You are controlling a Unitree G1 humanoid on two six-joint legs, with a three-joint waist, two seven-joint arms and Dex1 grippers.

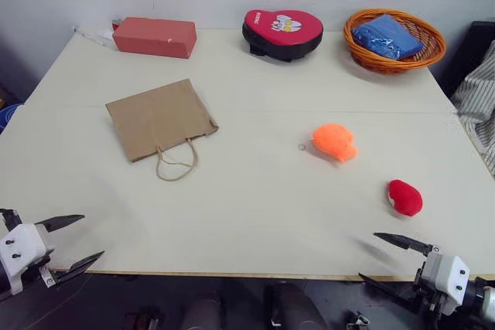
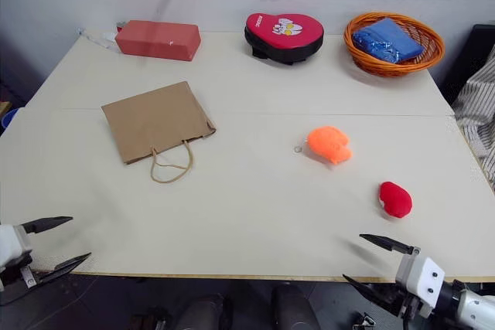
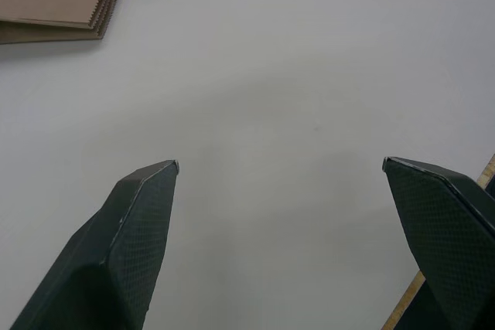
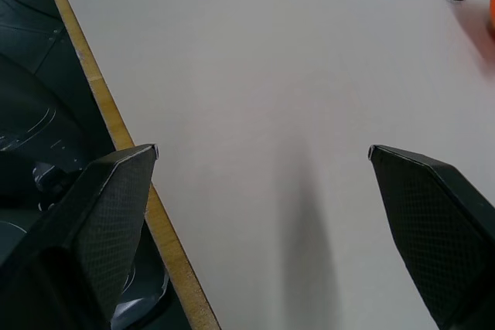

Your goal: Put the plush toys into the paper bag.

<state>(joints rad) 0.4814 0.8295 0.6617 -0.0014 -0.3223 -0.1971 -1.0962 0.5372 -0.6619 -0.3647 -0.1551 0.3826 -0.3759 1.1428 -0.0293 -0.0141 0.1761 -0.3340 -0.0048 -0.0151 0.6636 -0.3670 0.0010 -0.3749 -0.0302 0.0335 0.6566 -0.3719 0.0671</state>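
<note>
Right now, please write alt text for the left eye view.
A flat paper bag lies on a table, with an orange toy and a red toy to its right. Both grippers, left and right, are open.

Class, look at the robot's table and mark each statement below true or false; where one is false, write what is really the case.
1. The paper bag lies flat on the table. True.
2. The orange plush toy is already inside the bag. False: it lies on the bare table, apart from the bag.
3. The red plush toy lies nearer the right gripper than the left gripper. True.
4. The right gripper holds the red toy. False: its fingers are open and empty.
5. The wicker basket holds something blue. True.
6. The red box sits inside the basket. False: it stands on the table's far left.
</note>
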